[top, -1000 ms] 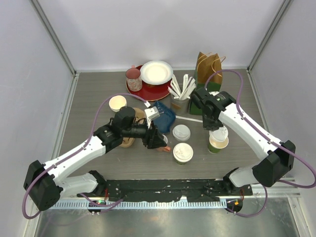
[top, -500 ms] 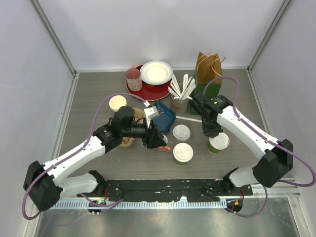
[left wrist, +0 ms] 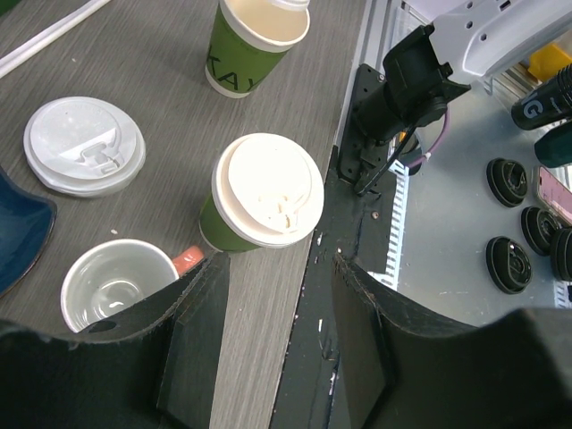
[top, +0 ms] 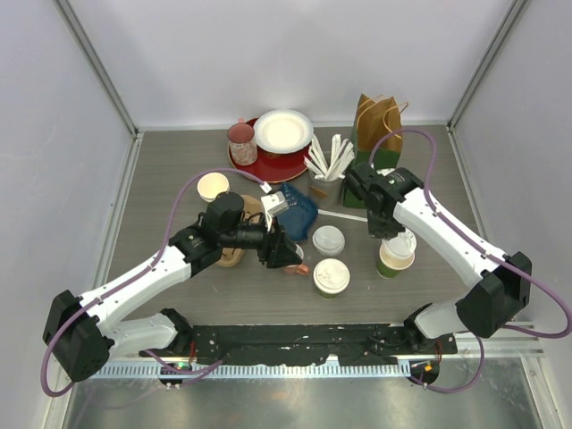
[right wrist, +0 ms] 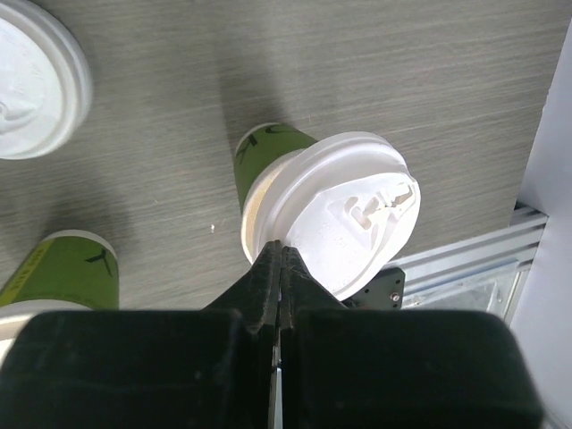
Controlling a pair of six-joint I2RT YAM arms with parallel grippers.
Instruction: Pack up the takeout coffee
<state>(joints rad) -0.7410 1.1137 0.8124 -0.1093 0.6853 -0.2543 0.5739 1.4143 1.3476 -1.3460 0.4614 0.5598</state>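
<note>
An open green cup [top: 391, 262] stands right of centre. My right gripper [top: 391, 232] is shut on the rim of a white sip lid [right wrist: 353, 214] and holds it tilted over that cup [right wrist: 268, 152], covering only part of its mouth. A lidded green cup [top: 331, 277] stands at front centre, and a loose lid [top: 328, 239] lies behind it. My left gripper [top: 286, 255] is open and empty, held well above the table near the lidded cup [left wrist: 268, 189]. Another open cream-lined cup [top: 213, 186] stands at the left.
A white mug [left wrist: 116, 281] with a pink handle sits by my left fingers [left wrist: 192, 340]. A brown paper bag [top: 379, 121], a holder of stirrers [top: 326, 170], a blue item [top: 299, 213], a red plate [top: 273, 165] and a pink cup [top: 241, 143] stand behind.
My right gripper lowered the lid onto the open cup, then lifted it slightly again, still holding its rim. The left arm has not moved.
</note>
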